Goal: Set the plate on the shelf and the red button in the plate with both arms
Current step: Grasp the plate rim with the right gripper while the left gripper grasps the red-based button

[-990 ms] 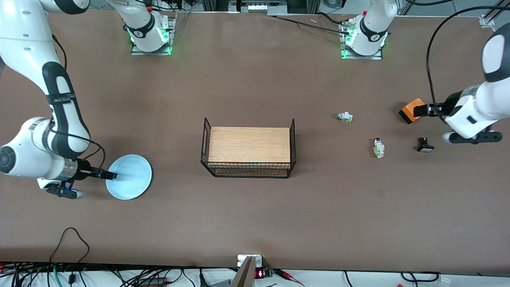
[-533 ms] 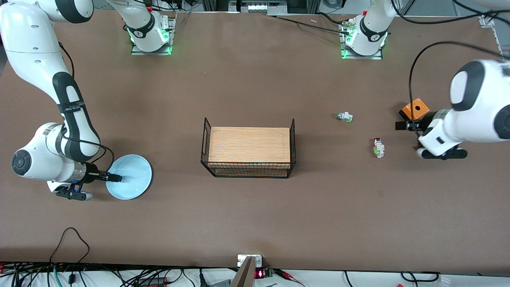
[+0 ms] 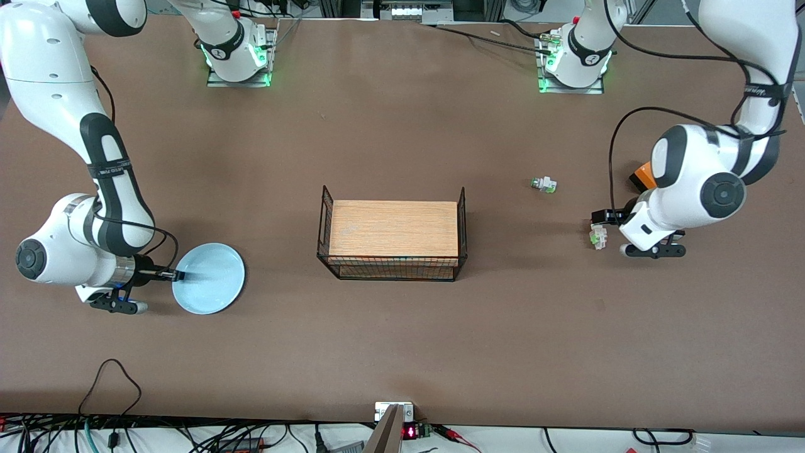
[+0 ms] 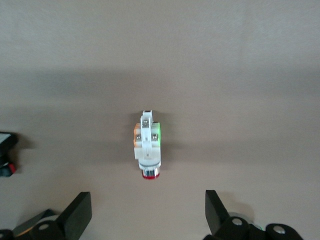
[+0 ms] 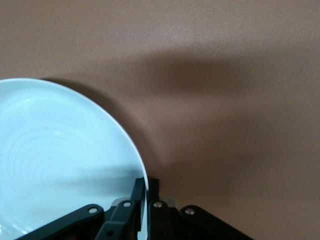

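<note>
The pale blue plate (image 3: 212, 279) lies on the table at the right arm's end. My right gripper (image 3: 175, 275) is shut on its rim, and in the right wrist view the rim of the plate (image 5: 55, 160) passes between the closed fingers of the right gripper (image 5: 146, 186). The red button (image 3: 597, 237) lies on its side toward the left arm's end. My left gripper (image 3: 604, 217) hovers over its cap end, open. In the left wrist view the red button (image 4: 148, 144) lies just ahead of the left gripper (image 4: 148, 200), whose fingers stand wide apart with nothing between them.
A black wire basket (image 3: 327, 226) with a wooden board in it stands mid-table. A green-capped switch (image 3: 543, 184) lies farther from the front camera than the red button. An orange box (image 3: 642, 174) shows partly under the left arm.
The right gripper has shut on the plate's rim, and the plate has shifted slightly. The left arm has swung from beside the orange box to the red button, still open.
</note>
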